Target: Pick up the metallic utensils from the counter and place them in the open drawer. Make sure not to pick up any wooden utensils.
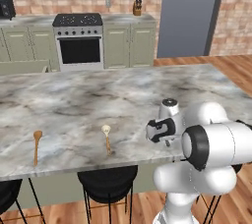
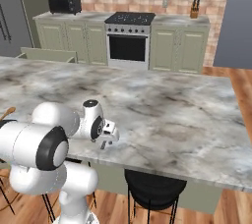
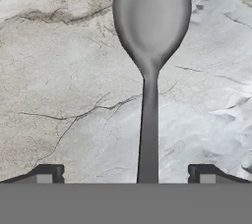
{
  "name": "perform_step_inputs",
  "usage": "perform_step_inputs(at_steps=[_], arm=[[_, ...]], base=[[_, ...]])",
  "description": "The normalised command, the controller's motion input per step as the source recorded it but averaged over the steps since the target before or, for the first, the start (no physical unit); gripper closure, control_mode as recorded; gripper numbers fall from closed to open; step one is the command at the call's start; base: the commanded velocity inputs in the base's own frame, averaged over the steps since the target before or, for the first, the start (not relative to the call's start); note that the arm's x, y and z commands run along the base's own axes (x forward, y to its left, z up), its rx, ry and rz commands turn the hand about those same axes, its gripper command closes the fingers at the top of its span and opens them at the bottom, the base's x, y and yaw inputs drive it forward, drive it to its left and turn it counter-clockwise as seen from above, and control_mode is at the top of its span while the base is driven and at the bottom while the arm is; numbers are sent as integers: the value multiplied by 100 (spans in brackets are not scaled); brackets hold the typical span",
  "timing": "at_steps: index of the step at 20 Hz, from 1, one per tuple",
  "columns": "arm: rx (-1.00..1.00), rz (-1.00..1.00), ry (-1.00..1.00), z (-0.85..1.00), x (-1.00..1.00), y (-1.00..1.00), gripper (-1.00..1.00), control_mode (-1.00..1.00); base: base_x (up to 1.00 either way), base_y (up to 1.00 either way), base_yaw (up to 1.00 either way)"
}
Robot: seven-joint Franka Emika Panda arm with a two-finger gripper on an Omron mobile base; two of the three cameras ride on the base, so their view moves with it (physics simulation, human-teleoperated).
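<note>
spoon (image 3: 150,36) handle centred between spread fingers (image 3: 49,173), untouched.

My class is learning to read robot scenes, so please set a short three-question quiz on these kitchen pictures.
1. True or false: the fingers stand apart on either side of the grey spoon's handle.
2. What lies nearer the counter's left end: A) the brown wooden spoon, B) the pale-headed spoon?
3. Fill in: the grey spoon rests on the ____.

Key: 1 true; 2 A; 3 counter.
</note>
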Motion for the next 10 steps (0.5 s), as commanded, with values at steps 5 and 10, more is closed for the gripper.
perform_step_inputs(at_steps=[5, 10], arm=[[0, 0, 0, -14, 31, -12, -100, -100], [0, 0, 0, -27, 12, -15, -100, -100]], base=[[0, 0, 0], [0, 0, 0]])
